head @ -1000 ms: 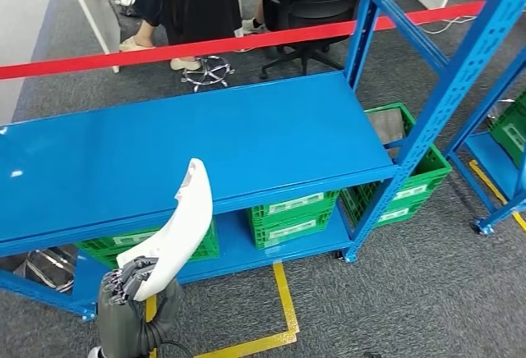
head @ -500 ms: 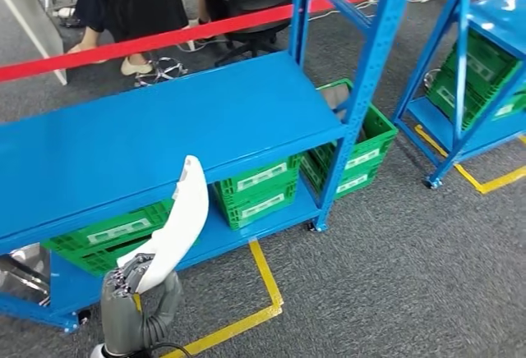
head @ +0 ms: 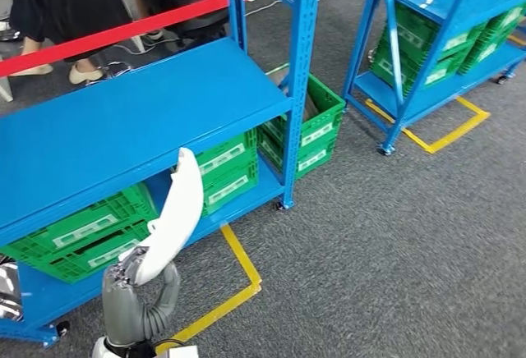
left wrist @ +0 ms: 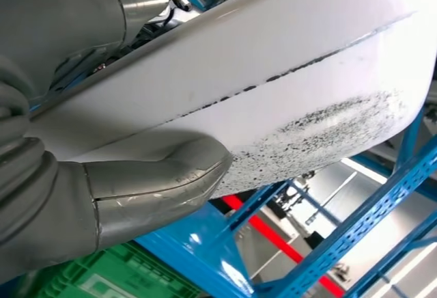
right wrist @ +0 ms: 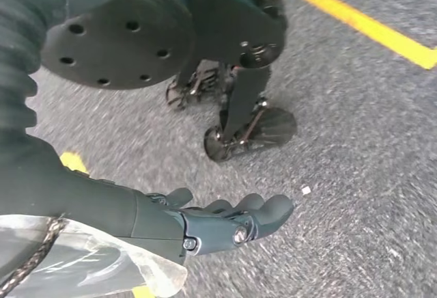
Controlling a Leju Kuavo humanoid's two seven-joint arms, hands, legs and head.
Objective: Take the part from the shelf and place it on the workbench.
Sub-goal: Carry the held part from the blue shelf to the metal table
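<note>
Part point(head: 175, 214), the long white curved one, is gripped at its lower end by the left hand point(head: 127, 280).
It sticks up past the blue shelf point(head: 124, 128) edge; right hand point(right wrist: 227, 223) hangs empty, fingers loosely apart.

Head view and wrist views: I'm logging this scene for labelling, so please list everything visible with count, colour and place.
part: one, white, curved, held upright before the near shelf
shelves: two, blue, one near, one further right
crates: several, green, on the lower shelf levels
barrier tape: one, red, behind the near shelf
floor lines: yellow, on grey carpet
person: seated behind the tape
left hand: grey, holds the part
right hand: dark fingers apart, above the carpet
</note>
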